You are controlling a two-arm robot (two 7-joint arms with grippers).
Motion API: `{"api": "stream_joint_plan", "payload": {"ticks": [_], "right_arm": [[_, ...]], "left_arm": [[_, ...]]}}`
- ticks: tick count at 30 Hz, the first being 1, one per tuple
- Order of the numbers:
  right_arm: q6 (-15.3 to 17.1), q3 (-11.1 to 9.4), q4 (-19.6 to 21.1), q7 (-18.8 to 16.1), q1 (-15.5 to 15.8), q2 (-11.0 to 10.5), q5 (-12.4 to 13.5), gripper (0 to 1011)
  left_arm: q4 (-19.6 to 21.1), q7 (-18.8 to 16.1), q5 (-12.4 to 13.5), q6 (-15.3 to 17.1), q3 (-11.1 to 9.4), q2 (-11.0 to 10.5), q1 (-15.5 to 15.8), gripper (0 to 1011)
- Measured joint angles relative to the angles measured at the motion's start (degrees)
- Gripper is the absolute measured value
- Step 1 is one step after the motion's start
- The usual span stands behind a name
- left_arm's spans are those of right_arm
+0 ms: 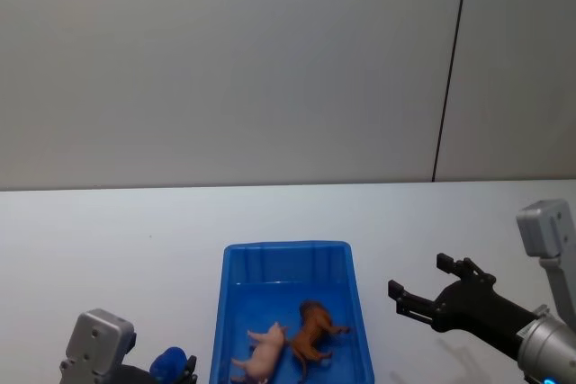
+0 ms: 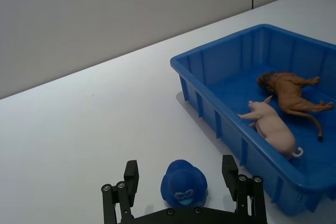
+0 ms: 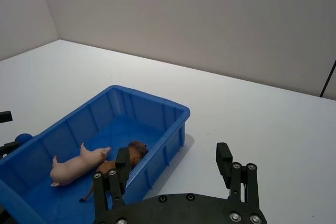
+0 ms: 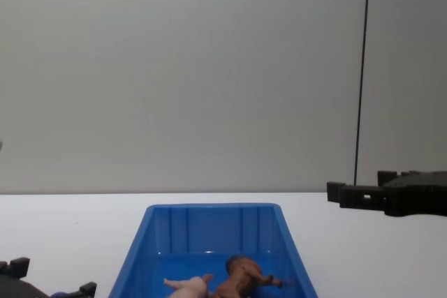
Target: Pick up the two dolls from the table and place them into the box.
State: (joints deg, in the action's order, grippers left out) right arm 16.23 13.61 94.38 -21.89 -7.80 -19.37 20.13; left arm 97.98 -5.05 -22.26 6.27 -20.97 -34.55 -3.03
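The brown maned plastic lion (image 1: 315,330) and the pale pink plastic pig (image 1: 264,354) lie side by side (touching) inside the bright blue rectangular plastic bin (image 1: 288,258) on the white surface (image 1: 108,258). The right claw (image 1: 418,290) hovers beside the bin, fingers apart; the left claw (image 2: 181,182), also spread, flanks a small round blue object (image 2: 184,183).

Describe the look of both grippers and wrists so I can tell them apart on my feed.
Both are alike. The right gripper has two black, blocky fingers on a black body, behind it a silver-grey cylindrical wrist with a small blue light and a light-grey boxy housing. Its wrist view shows round silver screw heads along the black finger bases. The left gripper has the same black fingers and screws; a grey housing sits on its arm.
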Motion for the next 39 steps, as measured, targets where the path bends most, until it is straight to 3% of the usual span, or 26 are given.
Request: {"api": "stream_joint_plan", "payload": {"ticks": [20,23,35,39], "right_arm": [[0.0,0.0,0.0,0.0,0.0,0.0,0.0,1001],[0.0,0.0,0.0,0.0,0.0,0.0,0.0,1001],[0.0,0.0,0.0,0.0,0.0,0.0,0.0,1001],[0.0,0.0,0.0,0.0,0.0,0.0,0.0,1001]], "left_arm": [[-6.8,5.7,1.1,0.8,0.7,2.4,3.2,999],[-7.5,6.4,1.4,1.1,0.7,2.7,3.6,959],[-9.5,9.2,2.2,2.1,1.2,3.4,5.2,592],[-9.6,10.0,2.6,2.4,1.5,3.5,5.7,524]]}}
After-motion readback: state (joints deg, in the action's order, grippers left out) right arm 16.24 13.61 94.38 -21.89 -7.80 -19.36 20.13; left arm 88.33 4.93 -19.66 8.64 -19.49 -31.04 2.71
